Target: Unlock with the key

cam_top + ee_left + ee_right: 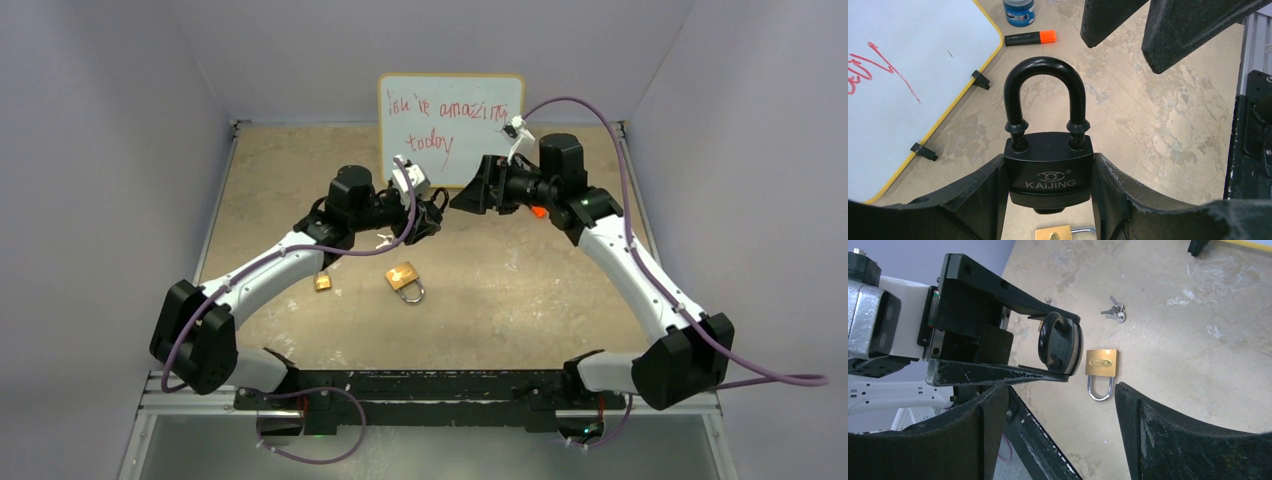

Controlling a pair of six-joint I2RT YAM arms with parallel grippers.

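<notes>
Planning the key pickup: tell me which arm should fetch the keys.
Left, likely, once it has handed the padlock to the right gripper. The left gripper is shut on the black padlock; the right gripper is open and empty, with the keys in its view.

Brass padlock (1053, 233) cut off by the left wrist view's bottom edge; underside of black padlock (1048, 170), perhaps its keyhole, hidden
</notes>
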